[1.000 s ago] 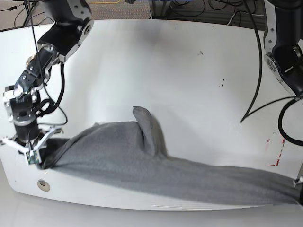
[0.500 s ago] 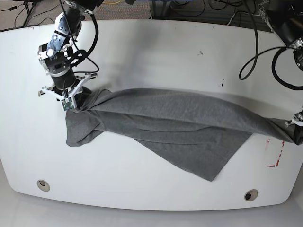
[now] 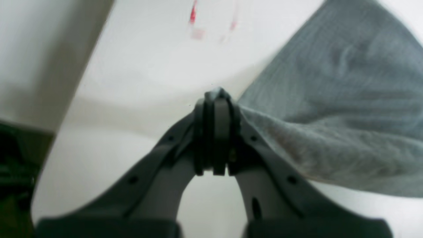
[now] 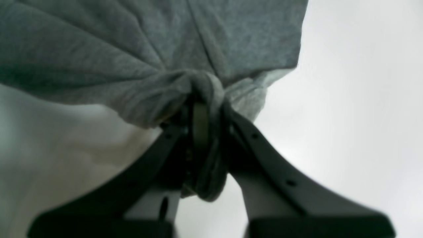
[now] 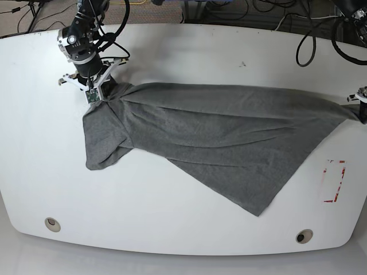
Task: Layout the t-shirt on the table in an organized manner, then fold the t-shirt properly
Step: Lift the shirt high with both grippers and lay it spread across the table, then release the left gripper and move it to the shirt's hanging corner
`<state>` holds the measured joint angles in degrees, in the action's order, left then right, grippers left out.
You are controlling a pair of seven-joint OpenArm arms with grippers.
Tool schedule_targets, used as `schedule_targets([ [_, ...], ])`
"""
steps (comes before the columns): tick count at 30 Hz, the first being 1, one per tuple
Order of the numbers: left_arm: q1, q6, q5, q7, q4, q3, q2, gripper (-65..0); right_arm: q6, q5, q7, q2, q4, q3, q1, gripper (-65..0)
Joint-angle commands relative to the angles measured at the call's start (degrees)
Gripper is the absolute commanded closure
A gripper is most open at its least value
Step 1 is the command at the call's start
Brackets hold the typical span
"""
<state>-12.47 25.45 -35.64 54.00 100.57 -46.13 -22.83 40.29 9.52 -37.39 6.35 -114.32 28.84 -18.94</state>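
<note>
The heather-grey cotton t-shirt point(image 5: 218, 134) lies stretched across the middle of the glossy white curved-edge table point(image 5: 183, 51), pulled taut between the two arms from about 10 o'clock to 3 o'clock in the base view. One loose corner hangs down toward 5 o'clock, and a shorter flap droops toward 8 o'clock just below the upper-left grip.

The right gripper point(image 5: 92, 94), at 10 o'clock in the base view, is clamped on a bunched fold of the grey fabric; in its wrist view the cloth point(image 4: 148, 49) gathers into a knot wrapped around the closed black fingers point(image 4: 200, 125).

The left gripper point(image 5: 362, 112), at the table's 3 o'clock edge, is only partly in the base frame. Its wrist view shows the black fingers point(image 3: 221, 125) pressed together, with the shirt's edge point(image 3: 330, 109) pinched at their right side and fanning out toward 2 o'clock.

A red-and-white tape mark point(image 5: 334, 181) sits near the 4 o'clock edge, clear of the cloth. Two small round holes point(image 5: 53, 223) lie near the front edge, at 7 and 5 o'clock.
</note>
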Motion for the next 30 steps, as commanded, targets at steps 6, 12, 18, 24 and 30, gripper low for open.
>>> schedule_targets([
  [6, -3.31, 4.22, -0.8, -1.82, 1.01, -2.0, -1.3, 0.0, -0.29, -0.51, 1.39, 1.34, -1.15, -0.22, -2.82, -4.0],
  [12, -5.95, 5.45, -0.8, -1.82, 1.1, -2.0, -1.3, -0.4, -0.29, -0.6, 1.39, 1.78, -0.97, -0.31, -4.67, -4.1],
  [18, -7.88, 6.59, -0.71, -1.82, 1.01, -1.83, -1.57, -3.2, -0.29, -0.6, 1.39, 1.96, -0.97, -0.31, -5.63, -4.1],
  [24, -10.17, 6.59, -0.71, -1.82, 1.1, -0.86, -2.36, -22.2, -0.29, -0.6, 1.39, 1.96, -0.89, -0.31, -6.34, -4.1],
  [30, -12.19, 6.5, -0.8, -1.82, 2.33, -1.21, -2.45, -32.6, -0.29, -0.6, 1.39, 1.96, -0.97, -0.31, -6.42, -4.1],
])
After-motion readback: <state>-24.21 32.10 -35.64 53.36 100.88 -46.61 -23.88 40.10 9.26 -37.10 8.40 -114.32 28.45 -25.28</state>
